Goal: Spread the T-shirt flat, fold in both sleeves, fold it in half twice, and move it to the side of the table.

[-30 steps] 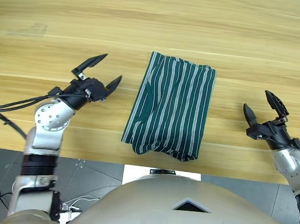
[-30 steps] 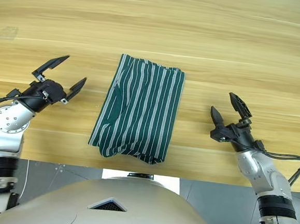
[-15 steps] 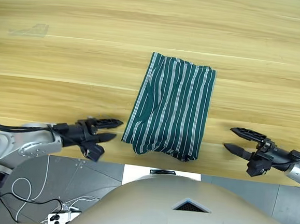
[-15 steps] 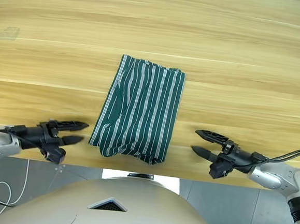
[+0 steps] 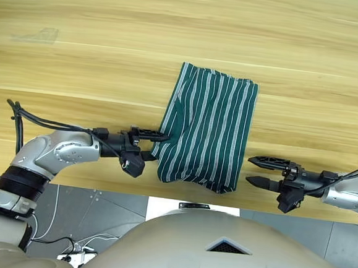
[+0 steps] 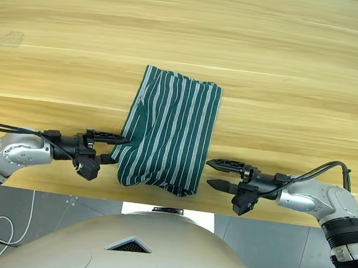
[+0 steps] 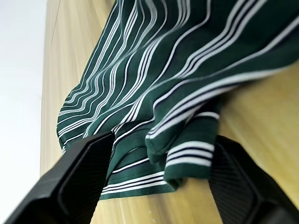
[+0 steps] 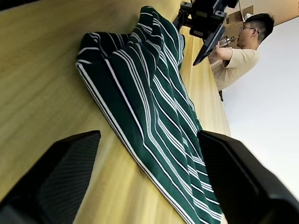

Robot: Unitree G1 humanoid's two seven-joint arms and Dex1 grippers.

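The green T-shirt point(image 5: 207, 133) with white stripes lies folded into a narrow rectangle near the table's front edge. My left gripper point(image 5: 159, 146) lies low and sideways at the shirt's lower left edge. It is open, and in the left wrist view the rumpled hem point(image 7: 177, 154) sits between its fingers point(image 7: 84, 177). My right gripper point(image 5: 250, 169) is open too, level with the table, a short gap to the right of the shirt's lower right corner. The right wrist view looks past its fingers point(image 8: 56, 182) along the shirt point(image 8: 149, 93) to the left gripper point(image 8: 205, 23) beyond.
The wooden table point(image 5: 174, 34) stretches wide and bare behind and to both sides of the shirt. Its front edge point(image 5: 70, 178) runs just below both grippers. Cables point(image 5: 37, 121) trail from my left arm.
Both arms have swung inward along the front edge. The left gripper has reached the shirt's left hem, and the right gripper has come closer to the right corner. The shirt has not moved.
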